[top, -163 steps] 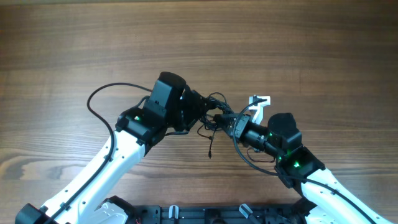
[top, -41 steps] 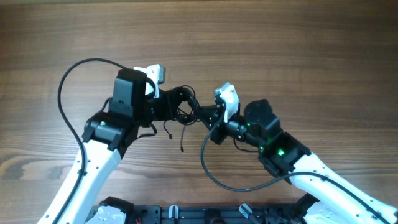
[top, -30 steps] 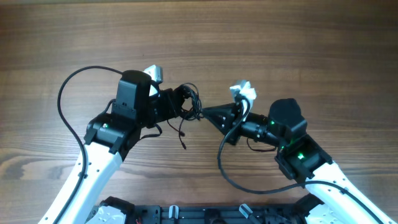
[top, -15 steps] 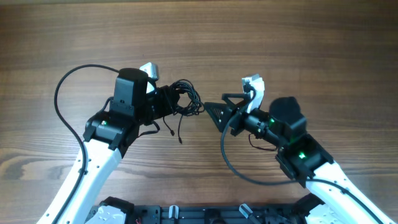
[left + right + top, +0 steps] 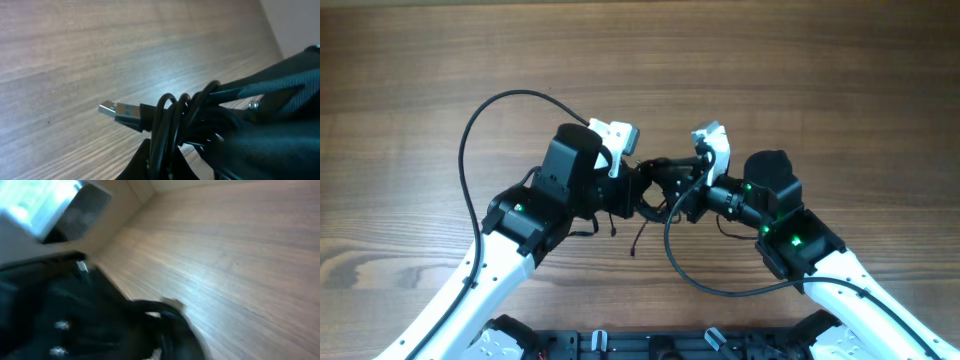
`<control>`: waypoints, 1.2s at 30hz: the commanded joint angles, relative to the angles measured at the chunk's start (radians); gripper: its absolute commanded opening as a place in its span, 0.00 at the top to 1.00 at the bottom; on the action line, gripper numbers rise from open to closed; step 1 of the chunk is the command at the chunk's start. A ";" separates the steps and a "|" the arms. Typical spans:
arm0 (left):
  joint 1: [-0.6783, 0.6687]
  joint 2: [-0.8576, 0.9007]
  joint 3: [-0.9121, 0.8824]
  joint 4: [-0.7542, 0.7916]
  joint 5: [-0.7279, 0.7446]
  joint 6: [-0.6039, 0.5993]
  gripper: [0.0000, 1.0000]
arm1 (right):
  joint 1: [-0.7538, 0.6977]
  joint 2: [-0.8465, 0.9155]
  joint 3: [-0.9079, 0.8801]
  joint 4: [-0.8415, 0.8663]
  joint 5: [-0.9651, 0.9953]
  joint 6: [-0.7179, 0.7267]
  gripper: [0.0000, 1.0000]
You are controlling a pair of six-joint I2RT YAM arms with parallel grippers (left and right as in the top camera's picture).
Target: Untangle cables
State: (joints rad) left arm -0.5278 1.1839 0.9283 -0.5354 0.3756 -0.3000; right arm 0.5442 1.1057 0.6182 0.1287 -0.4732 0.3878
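L gripper (image 5: pixel 637 190) clamped tight on cables (image 5: pixel 167 122) bunch; R gripper (image 5: pixel 683 195) right against it, blurred, can't tell its grip.

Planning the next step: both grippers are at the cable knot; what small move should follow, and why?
Probably ease the right gripper away from the left gripper, to draw a strand out: the cables sit bunched between them, the left gripper shut on the knot. Whether the right one grips is unclear.
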 commanded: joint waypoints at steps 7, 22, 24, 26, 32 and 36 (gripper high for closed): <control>0.116 -0.013 0.001 0.082 -0.005 -0.058 0.96 | 0.006 0.010 0.009 -0.130 -0.441 -0.123 0.95; 0.167 0.016 0.001 0.119 -0.088 -0.158 0.96 | 0.004 0.010 0.009 -0.043 -0.261 0.018 0.01; 0.218 -0.007 0.001 0.089 -0.085 -0.167 0.96 | 0.002 0.010 0.009 -0.048 -0.109 0.034 0.00; 0.265 -0.037 0.001 0.034 -0.077 -0.180 0.96 | -0.001 0.008 0.010 -0.071 0.029 0.034 0.00; 0.307 -0.095 0.001 -0.095 -0.074 -0.180 0.96 | 0.001 -0.074 0.011 -0.173 0.093 0.056 0.00; 0.307 -0.096 0.001 -0.058 0.006 -0.180 0.96 | 0.033 -0.181 0.011 -0.136 -0.025 0.042 0.05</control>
State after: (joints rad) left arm -0.2268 1.1023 0.9031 -0.6281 0.3145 -0.4702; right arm 0.5484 1.0092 0.6281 -0.0338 -0.4267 0.4335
